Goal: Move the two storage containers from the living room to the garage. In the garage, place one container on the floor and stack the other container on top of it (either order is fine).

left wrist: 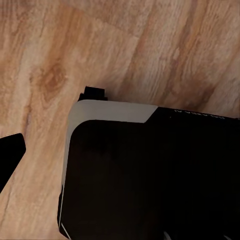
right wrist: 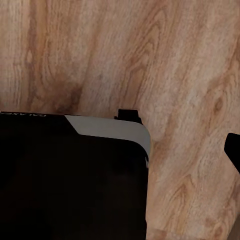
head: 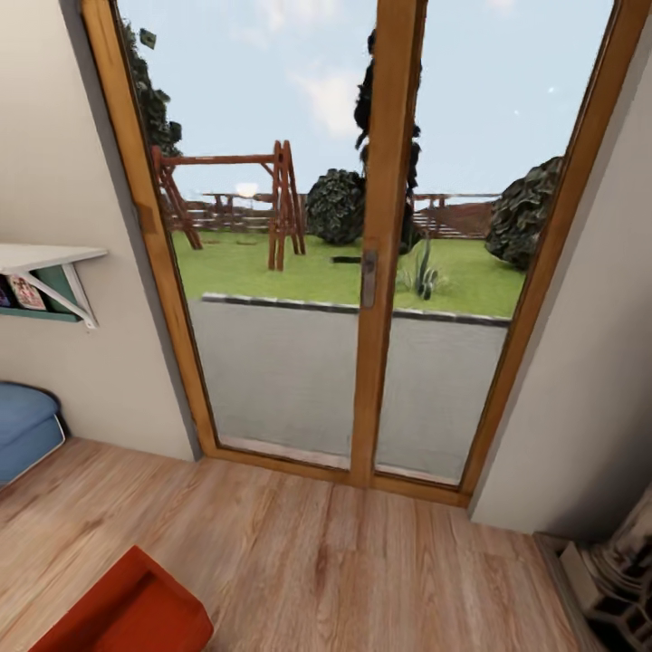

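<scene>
One orange-red storage container (head: 136, 607) sits on the light wood planks (head: 344, 561) of the living room, cut off by the lower left edge of the head view. Only one corner and part of its open top show. In the left wrist view a single dark fingertip (left wrist: 10, 155) pokes in at the frame's edge over the planks. Likewise, the right wrist view catches one dark fingertip (right wrist: 233, 150) at its edge. Neither view shows whether the jaws stand open or shut. Both wrist cameras look down past my black, grey-edged base (left wrist: 150, 175) (right wrist: 70, 180).
A wood-framed glass double door (head: 385, 272) stands straight ahead, with a lawn and a swing frame outside. A blue sofa end (head: 23, 430) and a wall shelf (head: 45, 258) are at the left. A grey object (head: 616, 580) sits in the lower right corner by the wall.
</scene>
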Robot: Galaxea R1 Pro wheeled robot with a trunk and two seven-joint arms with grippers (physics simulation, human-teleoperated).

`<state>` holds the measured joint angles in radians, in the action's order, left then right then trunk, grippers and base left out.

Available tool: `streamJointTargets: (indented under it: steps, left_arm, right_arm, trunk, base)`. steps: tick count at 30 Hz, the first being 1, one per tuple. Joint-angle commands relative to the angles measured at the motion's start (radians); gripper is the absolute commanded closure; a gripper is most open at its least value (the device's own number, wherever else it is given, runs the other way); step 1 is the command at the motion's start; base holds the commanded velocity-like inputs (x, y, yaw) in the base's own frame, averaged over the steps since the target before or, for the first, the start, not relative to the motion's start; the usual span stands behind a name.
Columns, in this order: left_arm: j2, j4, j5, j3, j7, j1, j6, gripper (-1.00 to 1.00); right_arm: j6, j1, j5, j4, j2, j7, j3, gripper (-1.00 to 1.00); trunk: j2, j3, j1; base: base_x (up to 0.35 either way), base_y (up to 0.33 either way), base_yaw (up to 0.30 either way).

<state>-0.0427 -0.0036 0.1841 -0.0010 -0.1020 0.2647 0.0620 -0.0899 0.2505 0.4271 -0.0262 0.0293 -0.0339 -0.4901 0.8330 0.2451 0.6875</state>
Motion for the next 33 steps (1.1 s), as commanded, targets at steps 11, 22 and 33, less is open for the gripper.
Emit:
streamJointTargets:
  steps: [11, 22, 33]
  left_arm:
    - [0.0, 0.0, 0.009, -0.001, -0.004, 0.001, 0.005, -1.0]
    - [0.0, 0.0, 0.009, -0.001, -0.004, 0.001, 0.005, -1.0]
    - [0.0, 0.0, 0.009, -0.001, -0.004, 0.001, 0.005, -1.0]
  right_arm:
    - [-0.005, 0.001, 0.009, -0.003, 0.0, -0.001, -0.008, -1.0]
    - [-0.005, 0.001, 0.009, -0.002, 0.0, -0.001, -0.008, -1.0]
    - [-0.005, 0.001, 0.009, -0.003, 0.0, -0.001, -0.008, -1.0]
  trunk:
    - [0.001, 0.001, 0.0]
    - [0.001, 0.001, 0.0]
    - [0.001, 0.001, 0.0]
  base:
    - [0.0, 0.0, 0.274]
    - [0.0, 0.0, 0.274]
    - [0.0, 0.0, 0.274]
